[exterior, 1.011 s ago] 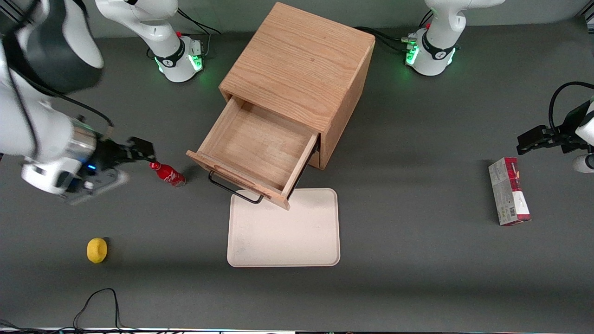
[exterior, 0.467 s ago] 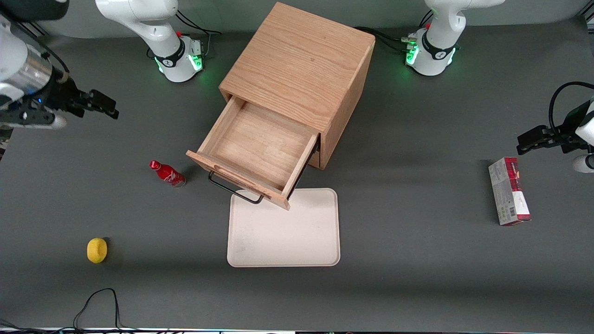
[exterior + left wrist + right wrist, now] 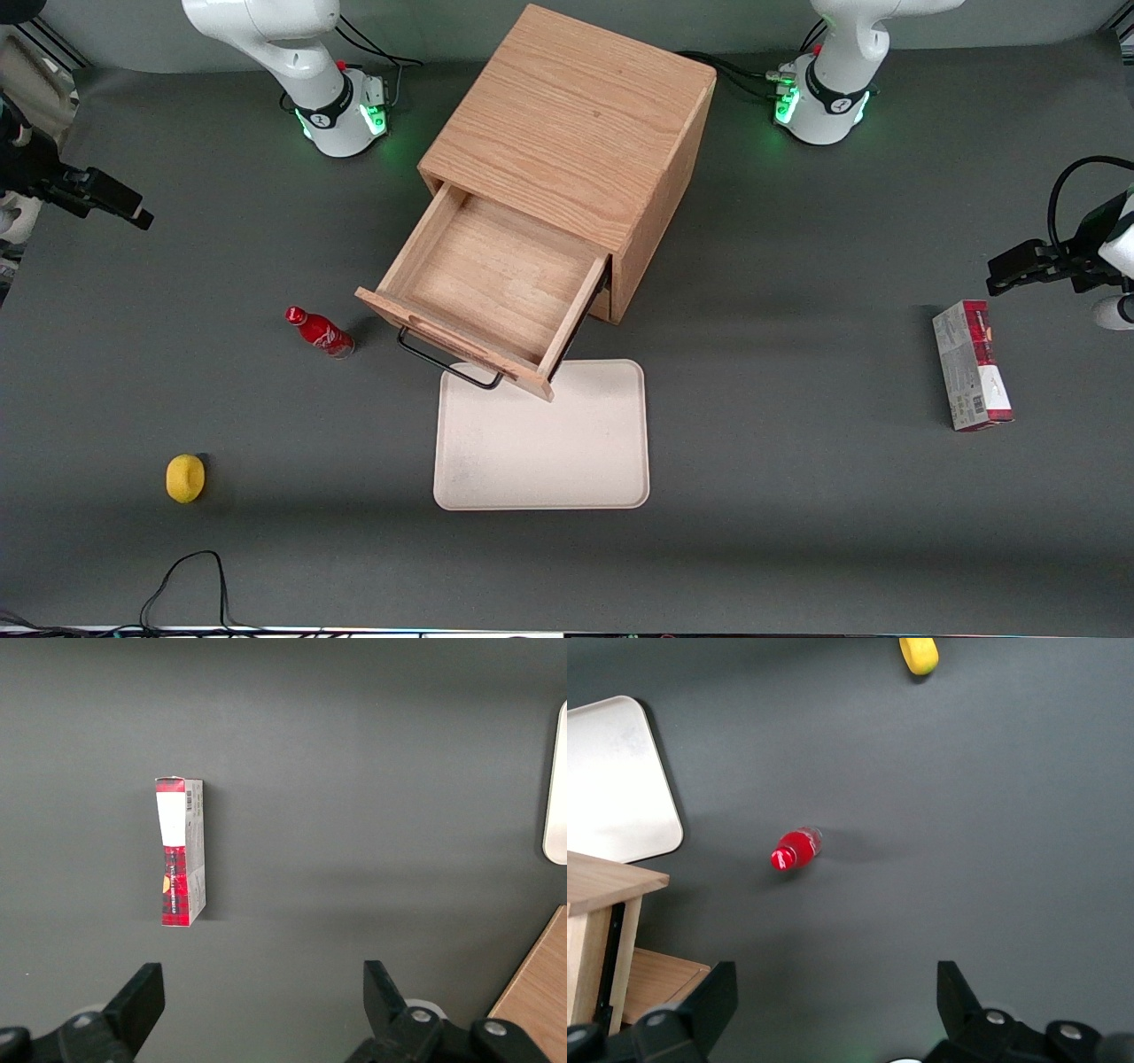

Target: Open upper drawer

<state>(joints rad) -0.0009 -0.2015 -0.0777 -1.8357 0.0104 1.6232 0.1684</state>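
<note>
The oak cabinet (image 3: 576, 133) stands mid-table. Its upper drawer (image 3: 492, 288) is pulled well out toward the front camera, empty inside, with its thin black wire handle (image 3: 447, 361) on the front panel. The bottom drawer is hidden beneath it. My right gripper (image 3: 111, 202) is open and empty, high at the working arm's end of the table, well away from the drawer. In the right wrist view the open gripper (image 3: 833, 1005) hangs above bare table, with a corner of the cabinet and drawer (image 3: 607, 930) in view.
A cream tray (image 3: 542, 439) lies in front of the drawer, also seen in the right wrist view (image 3: 616, 780). A red bottle (image 3: 319, 331) (image 3: 796, 849) stands beside the drawer. A yellow lemon (image 3: 185, 478) (image 3: 919, 654) is nearer the front camera. A red-and-white box (image 3: 970, 377) (image 3: 180, 850) lies toward the parked arm's end.
My right gripper has drawn back from beside the red bottle, rising and moving away toward the working arm's end of the table. The drawer stays pulled out.
</note>
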